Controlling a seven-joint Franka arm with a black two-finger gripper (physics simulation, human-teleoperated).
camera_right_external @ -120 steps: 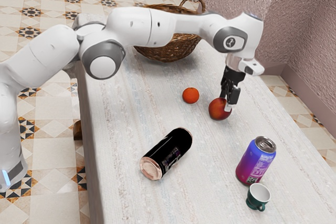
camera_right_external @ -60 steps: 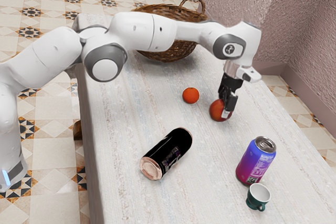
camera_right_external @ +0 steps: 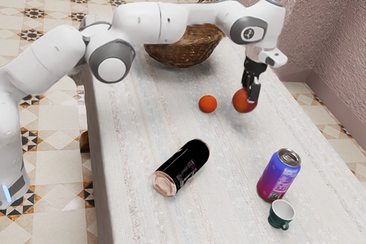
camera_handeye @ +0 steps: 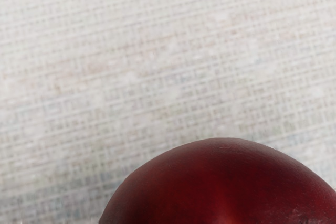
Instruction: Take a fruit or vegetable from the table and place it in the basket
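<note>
Gripper (camera_right_external: 251,96) clasps a red fruit (camera_right_external: 242,103), best raised rim-high before reaching the wicker basket (camera_right_external: 186,51) near the table (camera_right_external: 131,158)'s far edge.

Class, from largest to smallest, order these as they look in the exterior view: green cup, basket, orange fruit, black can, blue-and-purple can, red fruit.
1. Basket
2. Black can
3. Blue-and-purple can
4. Green cup and red fruit: too alike to rank
5. Orange fruit

My fingers (camera_right_external: 255,92) went up toward twelve o'clock in the exterior view, and the big red fruit (camera_right_external: 242,103) came up off the surface (camera_right_external: 143,135).
</note>
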